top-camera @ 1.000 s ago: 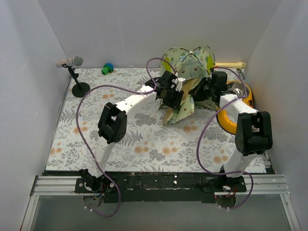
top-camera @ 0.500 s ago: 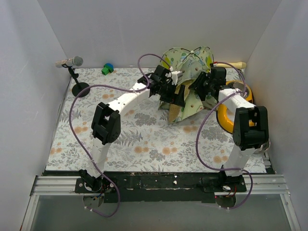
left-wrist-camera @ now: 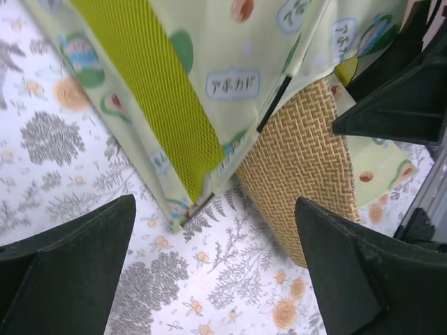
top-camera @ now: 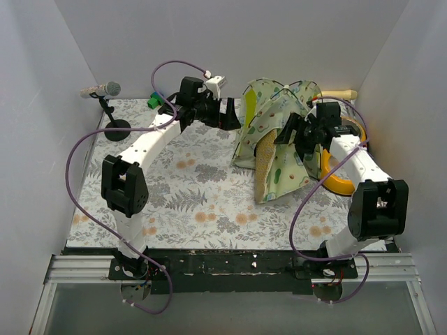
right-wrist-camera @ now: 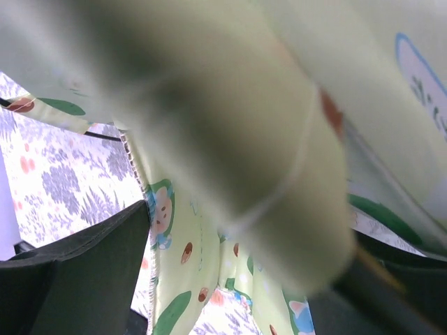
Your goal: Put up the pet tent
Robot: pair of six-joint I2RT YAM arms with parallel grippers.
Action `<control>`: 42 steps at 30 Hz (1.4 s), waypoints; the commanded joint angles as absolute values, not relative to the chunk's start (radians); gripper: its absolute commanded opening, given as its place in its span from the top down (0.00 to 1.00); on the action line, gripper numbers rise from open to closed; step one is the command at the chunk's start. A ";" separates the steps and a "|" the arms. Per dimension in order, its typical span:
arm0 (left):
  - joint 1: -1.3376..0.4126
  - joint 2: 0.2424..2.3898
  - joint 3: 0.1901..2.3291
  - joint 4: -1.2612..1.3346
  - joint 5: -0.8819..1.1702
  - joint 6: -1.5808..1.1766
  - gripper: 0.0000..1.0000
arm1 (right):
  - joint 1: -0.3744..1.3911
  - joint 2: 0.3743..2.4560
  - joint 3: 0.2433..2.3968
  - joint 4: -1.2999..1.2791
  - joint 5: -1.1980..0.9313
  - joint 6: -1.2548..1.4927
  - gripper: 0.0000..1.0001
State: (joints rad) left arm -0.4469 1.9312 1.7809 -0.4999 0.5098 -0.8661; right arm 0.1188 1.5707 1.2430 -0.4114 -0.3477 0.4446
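Leaning right of the frame's centre on the floral cloth [top-camera: 188,202], the pet tent [top-camera: 274,112] stands partly raised, a woven brown mat [top-camera: 264,167] showing at its near edge. The right gripper [top-camera: 299,132] sits against its side, jaws apart; farther back, the left gripper [top-camera: 234,115] hangs just beside it, spread wide and empty.

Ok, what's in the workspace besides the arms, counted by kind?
Tent: 1
Mat: 1
Microphone: 1
Green block: 1
Yellow ring: 1
Wooden handle: 1
Total: 6
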 commanded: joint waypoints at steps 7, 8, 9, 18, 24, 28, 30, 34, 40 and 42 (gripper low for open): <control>-0.554 2.061 1.896 -0.403 0.516 -0.531 0.02 | 0.095 1.560 1.218 -0.336 -0.357 0.410 0.13; -0.560 2.080 1.910 -0.397 0.491 -0.540 0.04 | 0.097 1.578 1.230 -0.318 -0.365 0.419 0.13; -0.561 2.101 1.923 -0.397 0.479 -0.561 0.09 | 0.098 1.588 1.244 -0.301 -0.371 0.426 0.13; -0.482 2.068 1.847 -0.434 0.312 -0.837 1.00 | 0.235 1.692 1.344 -0.230 -0.371 0.472 0.10; -0.443 1.976 1.732 -0.446 0.156 -0.969 1.00 | 0.219 1.660 1.382 -0.439 -0.249 0.477 0.07; -0.443 1.944 1.687 -0.442 0.222 -0.983 0.51 | 0.210 1.609 1.286 -0.361 -0.310 0.492 0.07; -0.442 1.916 1.689 -0.446 0.224 -0.967 0.33 | 0.207 1.638 1.287 -0.337 -0.337 0.515 0.07; -0.437 1.748 1.597 -0.370 0.265 -0.838 0.02 | 0.193 1.658 1.313 -0.345 -0.330 0.509 0.06; -0.589 1.536 1.431 -0.462 0.408 -0.715 0.02 | 0.190 1.602 1.246 -0.318 -0.417 0.580 0.06; -0.661 1.519 1.382 -0.437 0.397 -0.756 0.02 | 0.193 1.585 1.230 -0.305 -0.397 0.578 0.06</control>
State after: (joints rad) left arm -0.5091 1.5856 1.4597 -0.4248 0.3412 -0.7883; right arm 0.1917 1.6485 1.2591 -0.3328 -0.3824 0.5461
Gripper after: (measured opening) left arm 0.981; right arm 0.937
